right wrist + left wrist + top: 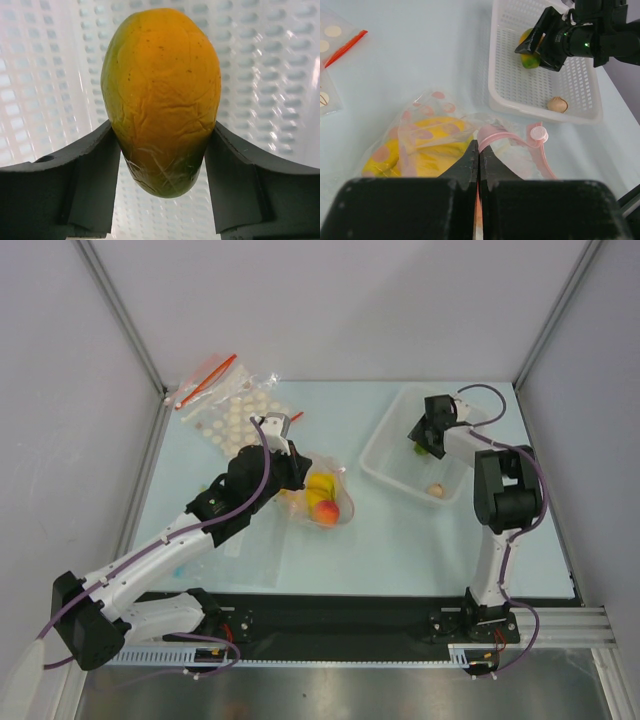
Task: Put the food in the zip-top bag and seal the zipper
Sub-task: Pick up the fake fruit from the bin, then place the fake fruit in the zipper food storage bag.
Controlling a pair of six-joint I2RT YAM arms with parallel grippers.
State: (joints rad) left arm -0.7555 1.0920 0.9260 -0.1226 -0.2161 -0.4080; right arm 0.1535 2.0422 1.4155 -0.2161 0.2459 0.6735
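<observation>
Left hand [478, 146] clamps seemingly on zipper [496, 135], half-hiding peach [326, 512]; right hand [162, 150] grips mango [160, 85].

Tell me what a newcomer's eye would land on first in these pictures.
The mango fills the right wrist view, clamped between the right jaws inside the white perforated basket at the table's far right. Near the table's centre, the left jaws are pinched shut on the pink zipper of the zip-top bag. The yellow banana bunch and the peach already lie inside the bag.
</observation>
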